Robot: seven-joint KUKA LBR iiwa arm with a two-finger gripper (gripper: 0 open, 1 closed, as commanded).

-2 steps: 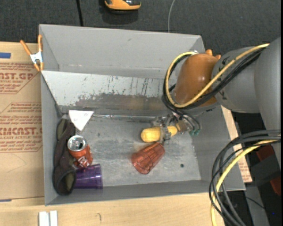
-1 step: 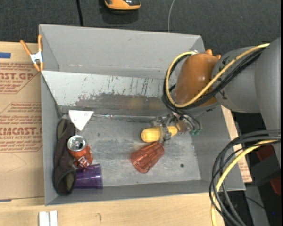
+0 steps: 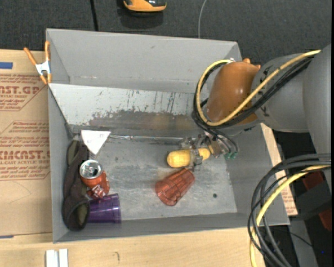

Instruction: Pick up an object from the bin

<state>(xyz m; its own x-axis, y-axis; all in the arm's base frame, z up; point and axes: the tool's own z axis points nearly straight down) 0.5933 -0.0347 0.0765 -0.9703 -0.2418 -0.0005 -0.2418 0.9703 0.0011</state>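
Pincer [image 3: 199, 153] is seen low in the bin [image 3: 145, 102], right of centre on the floor, hung under the orange wrist cover [image 3: 231, 90], which is wrapped by yellow and black cables [image 3: 203, 88]. It is set at the right end of a yellow oval thing [image 3: 179, 159], touching or just beside it; which one cannot be told. Whether the pincer is apart, together or clamped on that thing cannot be told either, since its tip is crowded by small metal parts. The yellow oval thing is lying on the bin floor, long side roughly left to right. Just below it, near but apart, a red ribbed plastic piece [image 3: 175, 186] is laid on its side, tilted. Well apart, along the left wall, a heap is found: a dark cloth [image 3: 73, 191] stretched front to back, a red drinks can [image 3: 92, 175] tilted on it, and a purple cup [image 3: 104, 209] lying on its side at the front corner, touching the cloth. A white triangular scrap [image 3: 94, 140] is seen just behind the heap, near the back left of the floor.
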